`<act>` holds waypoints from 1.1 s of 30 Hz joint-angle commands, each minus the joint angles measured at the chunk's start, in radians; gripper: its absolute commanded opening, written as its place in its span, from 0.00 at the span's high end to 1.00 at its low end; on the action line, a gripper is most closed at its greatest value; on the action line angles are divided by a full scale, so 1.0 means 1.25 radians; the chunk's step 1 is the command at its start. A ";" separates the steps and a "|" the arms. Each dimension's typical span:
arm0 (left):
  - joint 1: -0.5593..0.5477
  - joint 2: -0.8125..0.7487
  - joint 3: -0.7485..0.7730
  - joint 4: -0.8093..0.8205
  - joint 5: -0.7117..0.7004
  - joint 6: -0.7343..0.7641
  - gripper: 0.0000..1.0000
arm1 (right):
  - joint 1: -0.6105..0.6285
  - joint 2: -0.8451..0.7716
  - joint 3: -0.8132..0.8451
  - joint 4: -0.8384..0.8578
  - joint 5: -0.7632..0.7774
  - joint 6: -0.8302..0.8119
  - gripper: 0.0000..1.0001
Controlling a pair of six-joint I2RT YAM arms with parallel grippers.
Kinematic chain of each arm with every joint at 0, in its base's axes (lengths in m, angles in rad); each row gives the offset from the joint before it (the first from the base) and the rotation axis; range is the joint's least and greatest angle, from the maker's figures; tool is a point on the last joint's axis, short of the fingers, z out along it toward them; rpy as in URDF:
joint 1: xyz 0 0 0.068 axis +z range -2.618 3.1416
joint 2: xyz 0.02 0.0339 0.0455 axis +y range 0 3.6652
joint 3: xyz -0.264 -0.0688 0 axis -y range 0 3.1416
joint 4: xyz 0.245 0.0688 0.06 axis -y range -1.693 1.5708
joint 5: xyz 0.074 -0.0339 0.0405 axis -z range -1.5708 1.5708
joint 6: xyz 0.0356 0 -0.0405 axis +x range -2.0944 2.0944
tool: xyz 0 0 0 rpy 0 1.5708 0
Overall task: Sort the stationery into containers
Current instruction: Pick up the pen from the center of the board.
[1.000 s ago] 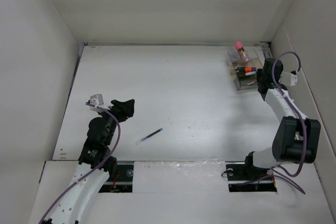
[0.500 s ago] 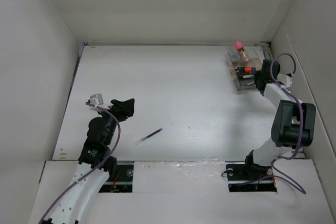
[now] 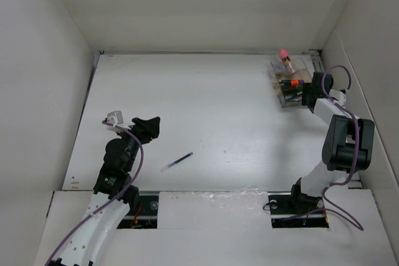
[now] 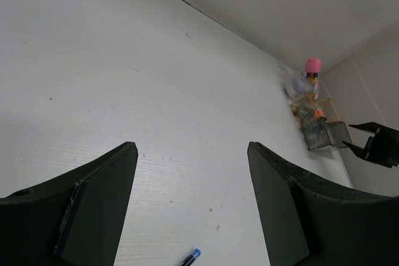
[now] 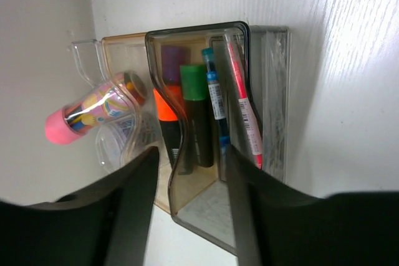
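White tabletop (image 3: 206, 91), and from above one dark-blue pen (image 3: 177, 161) lies loose, slanting near-left to far-right. It sits just right of the left gripper (image 3: 147, 127) and a little nearer the bases, well apart from the right gripper (image 3: 307, 95) at the smoky organiser (image 3: 288, 85) in the far right corner. Left wrist: jaws spread, nothing held, the pen's tip peeking in at the bottom edge. Right wrist: jaws parted and empty at the organiser, markers and pens stowed inside, the pink-topped jar (image 5: 93, 111) tilted alongside. That loose pen looks like the left arm's pick.

A thin blue pen (image 3: 177, 162) lies well apart from the organiser (image 3: 287, 101).
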 commanded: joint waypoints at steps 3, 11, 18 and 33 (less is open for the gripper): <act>-0.004 0.002 0.010 0.037 0.006 0.012 0.32 | -0.003 -0.052 0.019 0.035 -0.017 -0.012 0.43; -0.004 0.002 0.010 0.037 0.006 0.012 0.32 | 0.125 -0.215 0.004 0.083 -0.039 -0.180 0.61; -0.004 -0.018 0.017 0.022 -0.012 0.012 0.32 | 0.390 -0.270 -0.025 0.152 -0.250 -0.391 0.95; -0.004 -0.210 0.026 -0.077 -0.132 -0.004 0.32 | 0.975 -0.051 0.085 -0.129 -0.186 -0.684 0.34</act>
